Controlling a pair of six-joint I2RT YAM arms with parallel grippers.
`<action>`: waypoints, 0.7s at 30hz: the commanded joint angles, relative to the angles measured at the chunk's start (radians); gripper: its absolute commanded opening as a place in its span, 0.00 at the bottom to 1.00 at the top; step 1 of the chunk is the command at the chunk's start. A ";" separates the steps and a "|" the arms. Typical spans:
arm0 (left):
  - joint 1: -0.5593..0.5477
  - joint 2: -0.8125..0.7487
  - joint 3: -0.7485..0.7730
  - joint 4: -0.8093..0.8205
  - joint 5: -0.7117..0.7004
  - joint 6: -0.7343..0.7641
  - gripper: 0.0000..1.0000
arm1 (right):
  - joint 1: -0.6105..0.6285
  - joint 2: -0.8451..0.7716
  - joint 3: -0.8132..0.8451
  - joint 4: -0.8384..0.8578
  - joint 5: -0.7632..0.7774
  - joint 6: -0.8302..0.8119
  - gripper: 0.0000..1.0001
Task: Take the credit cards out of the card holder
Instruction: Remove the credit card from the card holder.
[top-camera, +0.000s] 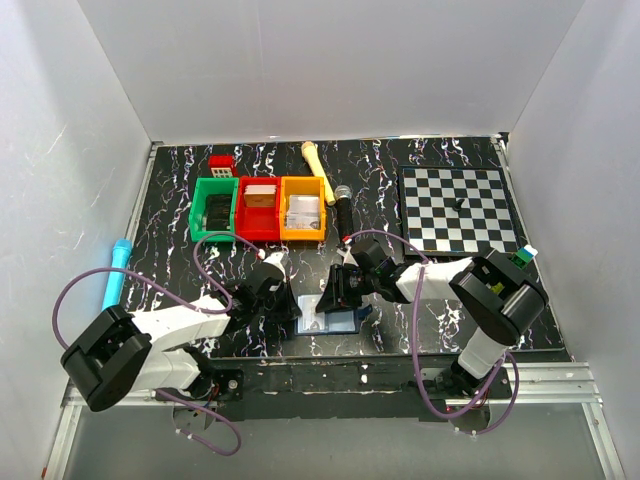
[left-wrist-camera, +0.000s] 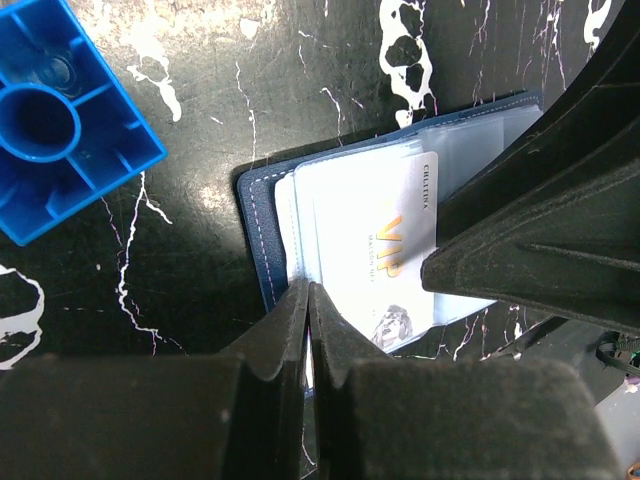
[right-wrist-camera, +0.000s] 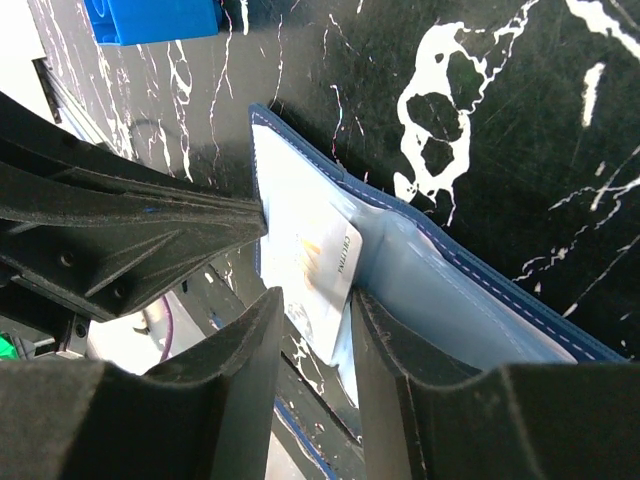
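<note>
Card holder: the navy card holder (top-camera: 340, 320) lies opened flat on the black marbled table (top-camera: 170, 230). It is close to the table's near edge, between the tips of the two arms. Its pale blue-grey inner face is up, with light stitching along the rim.
Credit card: a whitish credit card (left-wrist-camera: 395, 245) with gold "VIP" lettering rests on the inner face, with a clear sleeve beside it. More pale layers sit under it, cards or sleeves; how many I cannot tell.
Left gripper: the left gripper (left-wrist-camera: 308, 298) has its jaws pressed tight together, the tips right at the card holder's edge. Whether a thin layer is nipped between them I cannot tell.
Right gripper: the right gripper (right-wrist-camera: 315, 315) stands part-way apart, with one finger on either side of the credit card's exposed end. I cannot make out a firm pinch on it.
Both tips: they are close together at the card holder, coming in from opposite sides.
Toy brick: a bright blue toy brick (left-wrist-camera: 60, 110) sits hollow side up on the table, near the card holder and not touching it.
Further back: green, red and orange bins (top-camera: 259, 207) stand in a row with a microphone (top-camera: 343, 212) just beside them. A chessboard (top-camera: 460, 208) lies to the right, well apart from the card holder.
</note>
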 joint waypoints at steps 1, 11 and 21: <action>-0.005 0.017 0.013 -0.003 -0.019 -0.001 0.00 | 0.007 -0.030 0.001 -0.031 0.005 -0.022 0.42; -0.005 0.015 -0.011 -0.012 -0.062 -0.041 0.00 | 0.005 -0.060 -0.020 -0.041 0.018 -0.028 0.41; -0.003 0.022 -0.021 0.012 -0.038 -0.047 0.00 | 0.005 -0.050 -0.036 0.060 -0.040 -0.003 0.39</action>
